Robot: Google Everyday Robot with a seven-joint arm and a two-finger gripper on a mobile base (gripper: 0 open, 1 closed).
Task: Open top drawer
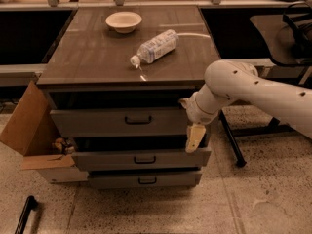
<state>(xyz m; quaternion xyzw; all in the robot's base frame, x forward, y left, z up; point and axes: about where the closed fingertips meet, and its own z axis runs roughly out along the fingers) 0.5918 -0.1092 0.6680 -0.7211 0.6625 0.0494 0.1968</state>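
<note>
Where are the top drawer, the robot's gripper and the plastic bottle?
top drawer (97,123), camera view: bare grey front, left of its handle.
gripper (195,137), camera view: tan tip, by the drawer's right end.
plastic bottle (157,46), camera view: middle of its body.

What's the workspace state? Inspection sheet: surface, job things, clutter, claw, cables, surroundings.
Surface: brown cabinet top, carries two items.
Job's things: top drawer, black handle untouched; dark gap above its front.
Clutter: white bowl at the back; plastic bottle lying on its side.
Grippers: claw hangs at the top drawer's right end, right of the handle.
Cables: thin pale curve beside the bottle; cannot tell if a cable.
Surroundings: open cardboard box left of the cabinet; speckled floor.
</note>
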